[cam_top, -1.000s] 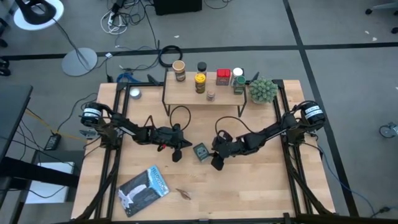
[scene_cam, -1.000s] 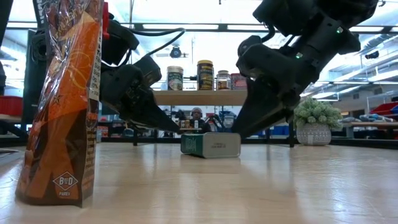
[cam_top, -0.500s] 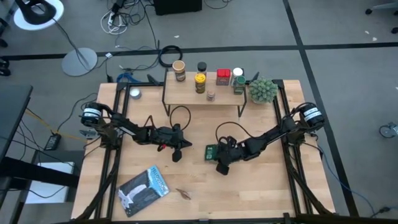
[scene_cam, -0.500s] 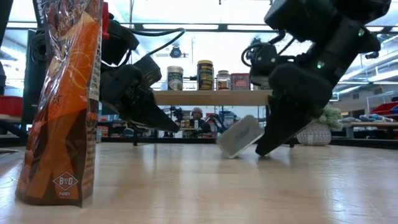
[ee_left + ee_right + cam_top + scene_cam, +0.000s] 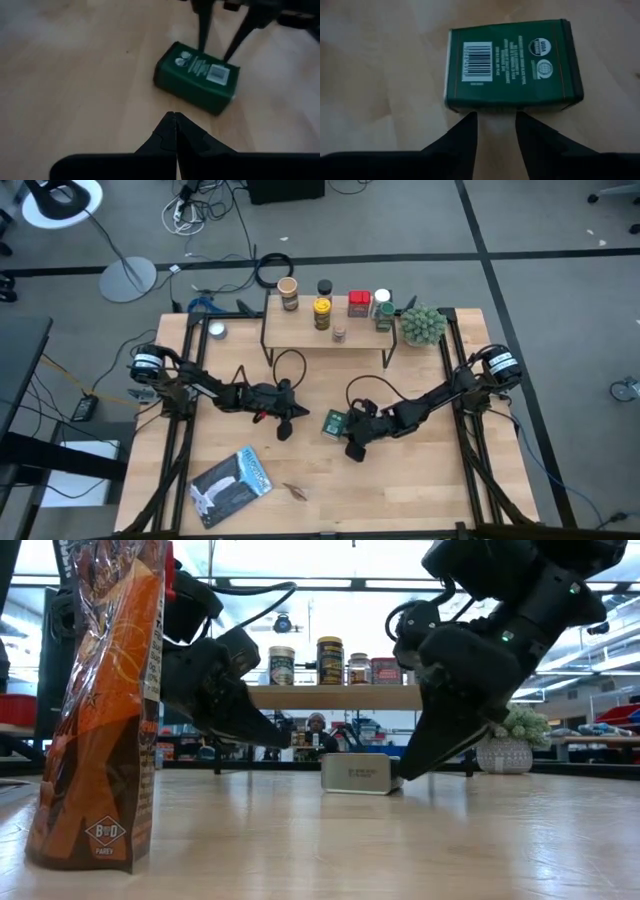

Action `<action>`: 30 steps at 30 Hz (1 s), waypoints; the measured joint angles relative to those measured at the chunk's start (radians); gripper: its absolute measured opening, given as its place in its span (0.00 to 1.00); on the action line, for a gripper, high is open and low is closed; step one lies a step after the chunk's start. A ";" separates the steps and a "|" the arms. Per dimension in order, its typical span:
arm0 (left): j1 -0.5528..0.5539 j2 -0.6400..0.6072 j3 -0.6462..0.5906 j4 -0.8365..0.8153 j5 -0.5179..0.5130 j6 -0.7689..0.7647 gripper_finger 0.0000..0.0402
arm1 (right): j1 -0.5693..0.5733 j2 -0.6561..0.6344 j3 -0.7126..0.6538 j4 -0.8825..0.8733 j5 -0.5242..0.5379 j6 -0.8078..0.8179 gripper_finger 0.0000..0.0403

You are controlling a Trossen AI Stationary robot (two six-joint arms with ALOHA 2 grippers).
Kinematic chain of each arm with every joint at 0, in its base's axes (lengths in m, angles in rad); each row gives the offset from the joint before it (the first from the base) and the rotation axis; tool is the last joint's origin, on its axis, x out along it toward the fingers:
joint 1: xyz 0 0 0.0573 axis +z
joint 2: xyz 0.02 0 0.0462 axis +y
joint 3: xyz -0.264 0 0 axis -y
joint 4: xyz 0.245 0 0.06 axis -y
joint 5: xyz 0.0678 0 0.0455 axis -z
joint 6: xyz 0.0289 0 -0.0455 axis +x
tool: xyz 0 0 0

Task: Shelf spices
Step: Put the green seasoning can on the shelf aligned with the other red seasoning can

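Lying flat on the table [image 5: 420,470], the green tin [image 5: 334,422] rests near the middle of the board, at about 6 o'clock from the shelf [image 5: 300,332] and well apart from it. The right gripper [image 5: 345,427] sits just at the tin's 4 o'clock side; in the right wrist view its two fingers [image 5: 465,131] are slightly apart, their tips touching or just short of the tin's [image 5: 512,65] near edge, not clamped around it. The low view shows the same gripper [image 5: 400,770] angled down with its tips at the tin's [image 5: 355,773] end, the tin flat on the wood.

The left gripper [image 5: 285,427] waits at the tin's 9 o'clock, near but apart from it. In the left wrist view its fingers [image 5: 165,135] are pressed together, holding nothing, with the tin [image 5: 196,77] lying ahead of them.

On the shelf stand the other spices: a tan-lidded jar [image 5: 288,292] at the left end, a black-lidded jar [image 5: 324,287], a yellow jar [image 5: 321,312], a small jar [image 5: 339,333] near the front edge, a red tin [image 5: 359,303], a white-capped bottle [image 5: 381,299] and another green tin [image 5: 385,315]. A potted plant [image 5: 423,325] sits at the shelf's 3 o'clock. A flat packet [image 5: 231,485] lies at the table's 7 o'clock.
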 joint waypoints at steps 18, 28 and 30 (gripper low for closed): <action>0.003 0.000 0.227 -0.411 0.101 -0.036 0.00 | -0.068 0.000 0.000 0.011 0.044 -0.045 0.33; 0.003 0.000 0.228 -0.400 0.101 -0.073 0.00 | -0.095 0.000 0.000 0.077 0.046 -0.092 0.32; 0.003 0.000 0.228 -0.400 0.101 -0.073 0.00 | -0.104 0.000 0.000 0.105 0.047 -0.109 0.32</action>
